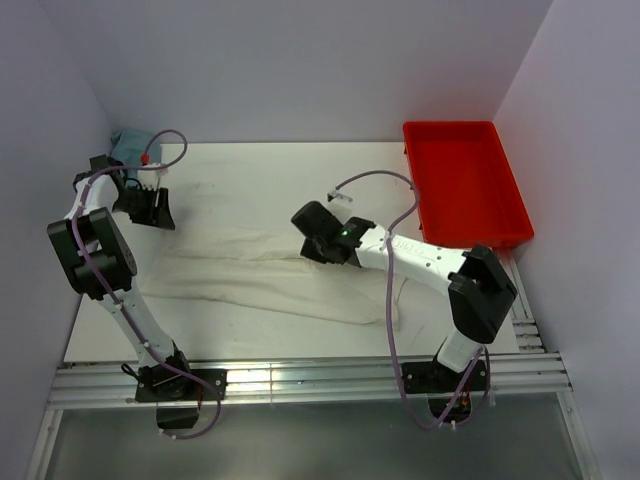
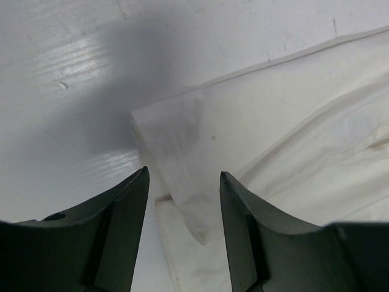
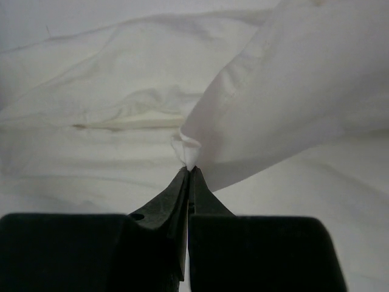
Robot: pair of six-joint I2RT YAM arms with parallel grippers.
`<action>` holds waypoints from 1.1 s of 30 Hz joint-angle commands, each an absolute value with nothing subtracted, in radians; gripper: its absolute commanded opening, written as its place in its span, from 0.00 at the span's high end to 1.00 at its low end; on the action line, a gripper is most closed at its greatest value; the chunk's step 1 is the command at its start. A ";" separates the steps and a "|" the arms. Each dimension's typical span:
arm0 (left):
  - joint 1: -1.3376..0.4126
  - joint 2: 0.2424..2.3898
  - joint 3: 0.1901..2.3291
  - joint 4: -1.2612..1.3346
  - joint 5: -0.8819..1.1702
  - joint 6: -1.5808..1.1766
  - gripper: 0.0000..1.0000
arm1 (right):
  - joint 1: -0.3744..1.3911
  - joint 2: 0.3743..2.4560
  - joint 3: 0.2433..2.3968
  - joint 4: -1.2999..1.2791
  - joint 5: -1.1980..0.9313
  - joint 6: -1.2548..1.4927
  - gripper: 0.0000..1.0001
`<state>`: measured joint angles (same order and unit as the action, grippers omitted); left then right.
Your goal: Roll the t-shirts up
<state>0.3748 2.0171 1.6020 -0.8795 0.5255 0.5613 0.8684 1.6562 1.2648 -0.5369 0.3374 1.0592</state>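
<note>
Two pincers: state? (M.)
Right pincer (image 3: 188, 167) clamped shut on a fold of the t-shirt (image 1: 270, 275); left pincer (image 2: 182, 176) half open above its corner, empty. T-shirt lies long and folded on the bench (image 1: 250, 165). (R.)

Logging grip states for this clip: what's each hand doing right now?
Left hand: open, holding nothing, over the t-shirt edge.
Right hand: closed on a fold of the t-shirt.

Red tray (image 1: 462, 182) far right, teal cloth (image 1: 128, 145) far left
</note>
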 commanded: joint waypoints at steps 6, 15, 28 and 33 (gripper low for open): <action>0.380 1.962 1.545 -0.864 0.489 0.609 0.46 | 1.029 1.676 1.180 -0.594 0.431 1.252 1.00; 0.380 1.953 1.566 -0.880 0.512 0.598 0.45 | 1.062 1.681 1.141 -0.587 0.451 1.258 0.61; 0.383 2.026 1.756 -0.952 0.488 0.448 0.35 | 0.913 1.494 0.999 -0.391 0.408 1.051 0.45; 0.371 2.060 1.776 -0.970 0.465 0.391 0.36 | 0.836 1.398 0.960 -0.356 0.391 0.965 0.44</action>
<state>0.3763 2.0327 1.7699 -0.9340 0.4728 0.4522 0.8677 1.4651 0.9787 -0.4339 0.3908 1.0470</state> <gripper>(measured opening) 0.647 0.557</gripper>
